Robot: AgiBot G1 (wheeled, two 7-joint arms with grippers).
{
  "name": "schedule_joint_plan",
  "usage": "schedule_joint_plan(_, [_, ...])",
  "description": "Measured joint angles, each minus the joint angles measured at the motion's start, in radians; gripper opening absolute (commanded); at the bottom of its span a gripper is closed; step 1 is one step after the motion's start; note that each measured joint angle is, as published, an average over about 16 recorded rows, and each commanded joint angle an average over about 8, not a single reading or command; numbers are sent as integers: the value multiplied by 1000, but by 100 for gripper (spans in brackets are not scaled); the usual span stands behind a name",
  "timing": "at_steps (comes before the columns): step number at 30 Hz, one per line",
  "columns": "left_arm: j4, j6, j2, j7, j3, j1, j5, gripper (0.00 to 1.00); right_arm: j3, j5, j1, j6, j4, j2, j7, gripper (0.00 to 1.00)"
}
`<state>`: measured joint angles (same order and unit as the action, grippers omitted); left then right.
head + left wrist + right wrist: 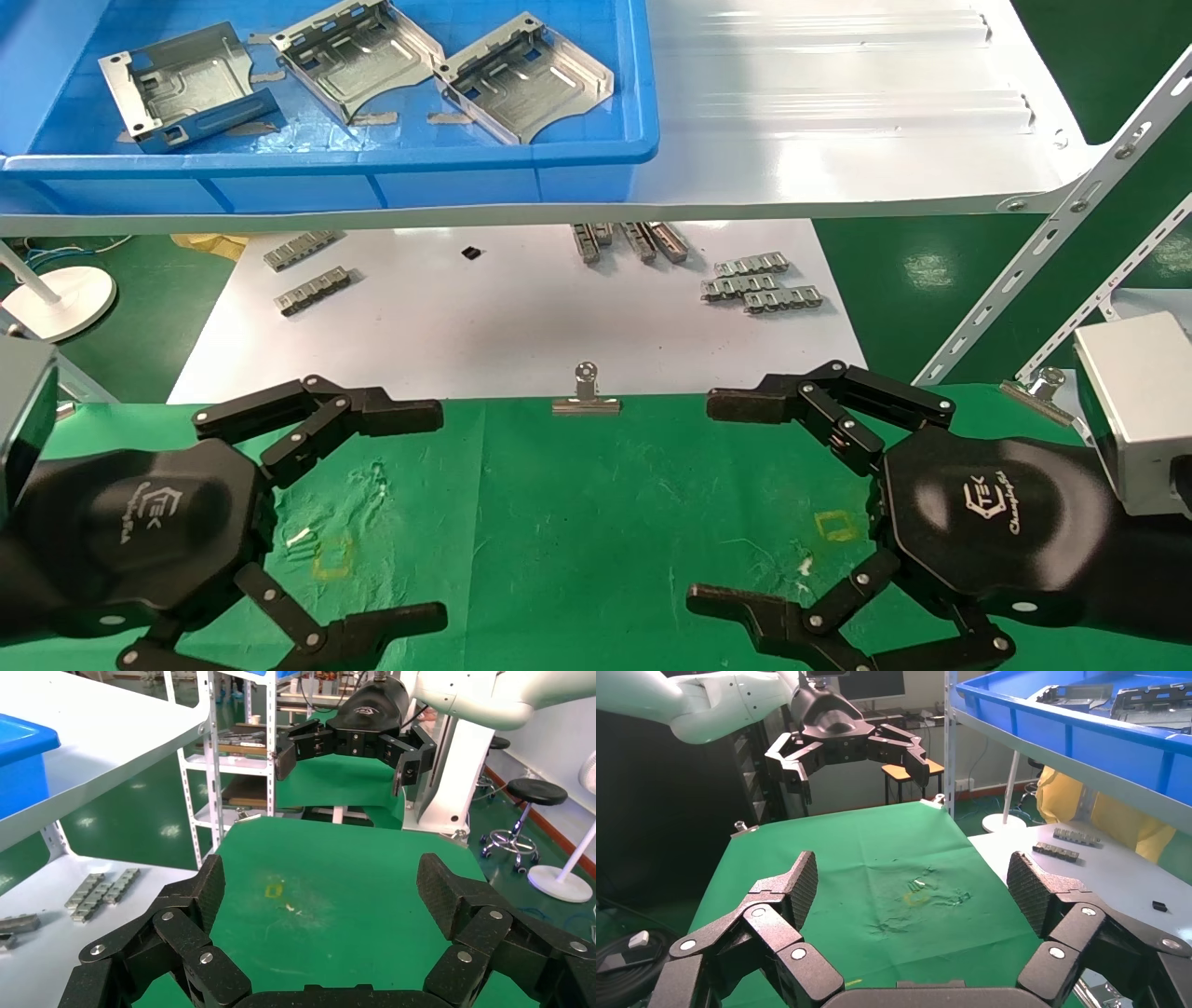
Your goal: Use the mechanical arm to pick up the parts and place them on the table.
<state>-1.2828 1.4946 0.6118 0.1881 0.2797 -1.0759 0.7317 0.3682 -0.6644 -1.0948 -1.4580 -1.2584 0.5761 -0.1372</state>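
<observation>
Three silver-grey sheet-metal parts (182,86), (358,54), (526,79) lie in a blue bin (521,163) on the white shelf at the back left. My left gripper (424,513) hovers open and empty over the green table (577,522) at the front left; it also shows in its own wrist view (320,888). My right gripper (708,503) is open and empty at the front right, mirror to the left, and shows in its own wrist view (912,888). Both grippers are about level with and in front of the bin.
A glossy white shelf (838,121) overhangs a white sheet (503,317) with small toothed metal strips (759,284). A binder clip (585,396) holds the cloth's far edge. Yellow square marks (333,556), (835,525) are on the cloth. A slotted shelf strut (1071,214) runs at right.
</observation>
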Motion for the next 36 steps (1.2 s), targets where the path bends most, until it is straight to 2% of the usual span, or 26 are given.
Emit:
schedule_joint_plan(14, [0,0,0,0,0,0,0,100,0,0,0,0,0,0,0,100])
schedule_joint_plan(22, [0,0,0,0,0,0,0,100,0,0,0,0,0,0,0,0])
schedule_joint_plan(36, [0,0,0,0,0,0,0,100,0,0,0,0,0,0,0,0])
